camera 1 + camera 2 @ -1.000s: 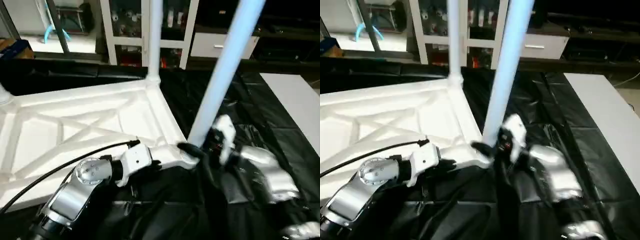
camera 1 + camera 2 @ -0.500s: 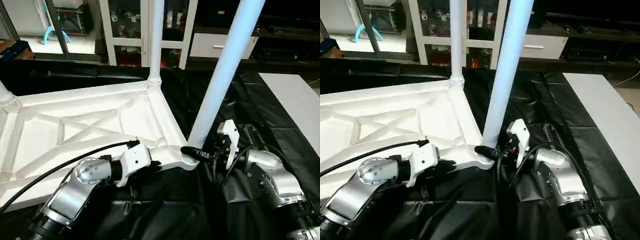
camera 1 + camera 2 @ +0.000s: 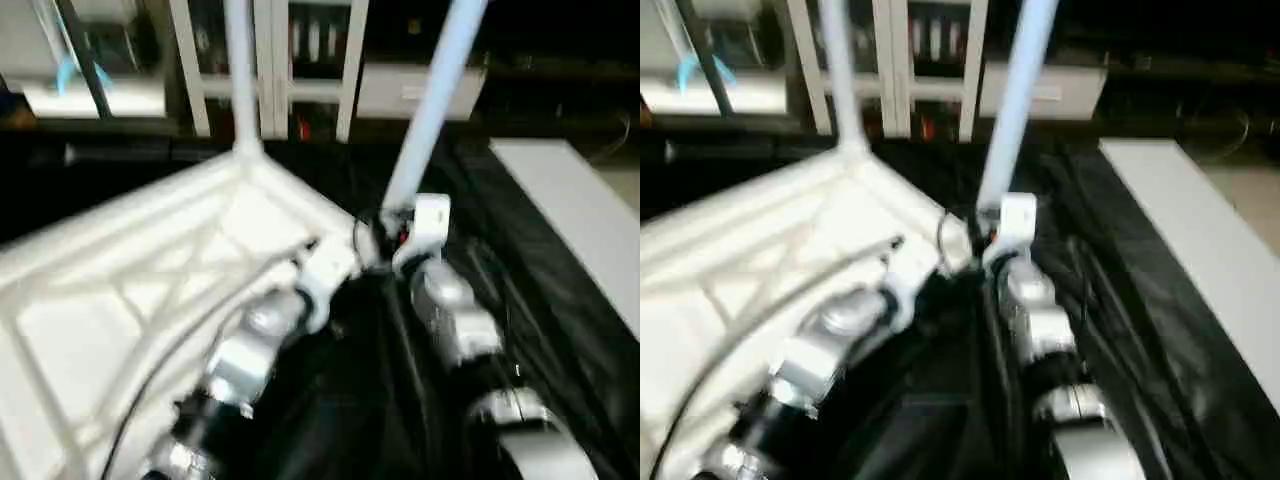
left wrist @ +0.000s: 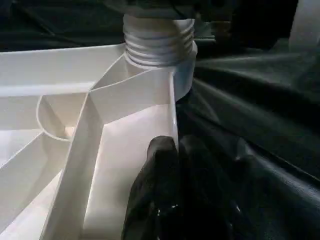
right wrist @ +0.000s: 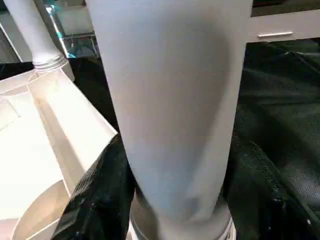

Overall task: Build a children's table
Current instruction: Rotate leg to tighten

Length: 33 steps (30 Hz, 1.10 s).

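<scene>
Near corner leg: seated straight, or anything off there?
The near leg leans to the right, while the far leg stands upright. Thread turns are exposed above the corner socket, so it looks not fully screwed in.

A home living room is suggested: a white glass-door cabinet (image 3: 275, 60) stocked with small items is seen at the back, a white drawer unit (image 3: 400, 90) beside it, and black plastic sheeting (image 3: 520, 290) is spread over the work surface.
</scene>
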Available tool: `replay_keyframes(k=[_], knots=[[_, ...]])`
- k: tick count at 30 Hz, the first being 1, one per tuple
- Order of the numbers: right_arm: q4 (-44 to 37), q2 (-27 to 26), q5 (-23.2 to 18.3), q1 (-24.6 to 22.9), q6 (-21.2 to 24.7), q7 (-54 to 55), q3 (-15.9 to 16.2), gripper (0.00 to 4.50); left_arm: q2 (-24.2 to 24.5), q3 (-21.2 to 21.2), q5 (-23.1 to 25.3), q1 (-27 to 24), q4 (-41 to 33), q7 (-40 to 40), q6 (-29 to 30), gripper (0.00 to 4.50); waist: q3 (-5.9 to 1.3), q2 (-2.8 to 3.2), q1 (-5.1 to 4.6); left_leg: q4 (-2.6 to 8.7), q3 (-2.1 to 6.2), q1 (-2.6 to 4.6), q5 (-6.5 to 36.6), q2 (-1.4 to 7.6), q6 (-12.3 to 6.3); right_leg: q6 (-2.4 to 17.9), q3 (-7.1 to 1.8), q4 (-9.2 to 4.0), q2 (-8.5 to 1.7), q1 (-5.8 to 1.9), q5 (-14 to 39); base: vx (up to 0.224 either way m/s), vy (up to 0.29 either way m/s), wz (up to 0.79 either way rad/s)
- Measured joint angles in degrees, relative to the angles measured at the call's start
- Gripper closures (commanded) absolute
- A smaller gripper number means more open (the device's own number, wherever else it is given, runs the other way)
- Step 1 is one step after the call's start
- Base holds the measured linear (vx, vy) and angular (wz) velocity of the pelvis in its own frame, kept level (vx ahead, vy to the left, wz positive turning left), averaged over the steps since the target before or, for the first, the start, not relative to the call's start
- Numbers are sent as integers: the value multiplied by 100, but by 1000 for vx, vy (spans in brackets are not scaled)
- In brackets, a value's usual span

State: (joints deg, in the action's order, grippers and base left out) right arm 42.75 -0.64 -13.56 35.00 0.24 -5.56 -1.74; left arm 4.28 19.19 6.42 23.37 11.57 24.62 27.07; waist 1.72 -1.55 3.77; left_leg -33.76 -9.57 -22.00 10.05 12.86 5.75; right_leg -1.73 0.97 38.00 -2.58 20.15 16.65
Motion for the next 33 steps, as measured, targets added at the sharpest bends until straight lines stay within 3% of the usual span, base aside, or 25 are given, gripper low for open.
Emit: replay_keyframes(k=[6, 7, 8, 11, 14, 16, 18, 23, 24, 33], knots=[[82, 205, 65, -34, -204, -892, 32, 245, 520, 13, 20, -107, -157, 344, -344, 450, 14, -22, -45, 6, 4, -4, -1, 6, 2, 2, -1, -5, 9, 2, 1, 0, 0, 0], [-120, 311, 42, -199, -197, -1214, 113, 190, 736, 59, 1, -219, -273, 503, -557, 450, 14, -21, -35, 11, 5, -3, 1, 6, 0, 6, 1, -8, 10, 2, 3, 0, 0, 0], [-305, 384, 4, -326, -173, -1516, 180, 190, 948, 67, 5, -299, -341, 681, -785, 450, 19, -14, -22, 15, 5, -3, 0, 7, 0, 7, 2, -7, 11, 3, 4, 0, 0, 0], [-831, 579, -274, -661, 143, -2189, 331, 169, 1465, 27, -75, -476, -466, 1288, -1303, 450, 30, 3, 13, 14, 4, -8, 2, 4, -3, 7, 0, -8, 5, 7, 4, 0, 0, 0], [-1720, 1236, -650, -1125, 704, -3276, 658, 141, 2018, 11, -372, -787, -802, 2007, -1728, 450, 38, 16, 116, 12, 0, -11, 18, 4, -28, -5, -5, -57, -3, -14, -4, 0, 0, 0], [-2043, 1486, -861, -1304, 940, -3830, 687, 123, 2159, -43, -554, -946, -915, 2340, -1796, 450, 48, 32, 143, 13, -7, -16, 21, 1, -33, -13, -6, -66, -16, -14, -8, 0, 0, 0], [-2481, 2000, -1004, -1537, 1133, -4685, 852, 123, 2390, -70, -799, -1172, -1168, 2701, -1878, 450, 42, 50, 166, 13, -10, -9, 32, -4, -51, -14, -9, -84, -29, -25, -8, 0, 0, 0], [-2607, 2332, -1055, -1672, 1240, -5341, 860, 123, 2465, -42, -904, -1240, -1199, 2906, -1977, 450, 37, 72, 171, 12, -17, -7, 30, -9, -50, 3, -9, -83, -36, -24, 1, 0, 0, 0], [-2608, 2399, -1062, -1692, 1235, -5396, 859, 148, 2465, -46, -905, -1240, -1194, 2907, -1976, 450, 37, 73, 167, 11, -18, -6, 30, -9, -50, 4, -10, -83, -37, -24, 1, 0, 0, 0], [-2679, 2413, -1122, -1715, 1376, -5534, 858, 218, 2481, -71, -910, -1239, -1187, 2961, -1984, 450, 37, 73, 139, 8, -17, -7, 30, -13, -53, 3, -13, -83, -43, -23, 1, 0, 0, 0]])
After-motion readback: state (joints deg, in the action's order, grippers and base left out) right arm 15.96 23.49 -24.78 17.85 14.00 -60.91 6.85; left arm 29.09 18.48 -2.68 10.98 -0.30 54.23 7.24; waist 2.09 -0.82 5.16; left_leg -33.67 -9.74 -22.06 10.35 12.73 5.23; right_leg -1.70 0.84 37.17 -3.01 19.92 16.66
